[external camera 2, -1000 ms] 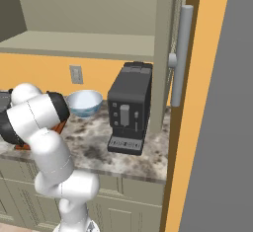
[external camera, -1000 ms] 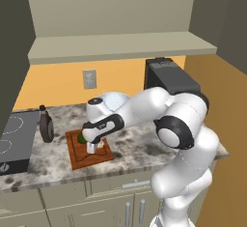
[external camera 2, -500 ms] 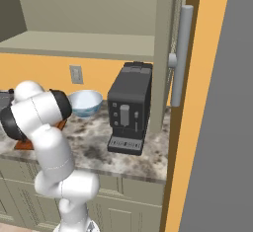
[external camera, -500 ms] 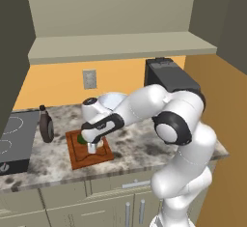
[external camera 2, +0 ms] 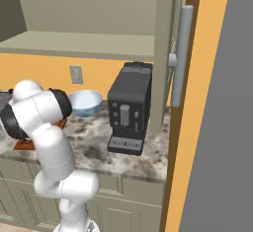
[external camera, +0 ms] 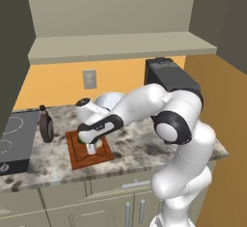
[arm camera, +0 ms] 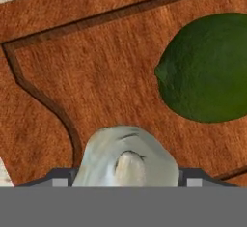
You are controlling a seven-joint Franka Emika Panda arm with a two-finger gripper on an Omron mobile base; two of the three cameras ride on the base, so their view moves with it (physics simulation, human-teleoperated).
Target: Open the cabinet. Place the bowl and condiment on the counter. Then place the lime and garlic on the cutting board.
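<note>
- Gripper (arm camera: 126, 180) spread wide, garlic (arm camera: 126, 157) sitting between the fingertips.
- Lime (arm camera: 207, 67) near, ahead and right of them.
- Both resting on cutting board (arm camera: 96, 76).

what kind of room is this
A simulated home kitchen, by the look of it: a speckled marble-look counter over low cupboards, a black stovetop at its left end, a black coffee machine further along, and a wooden cutting board with a lime on it.
</note>
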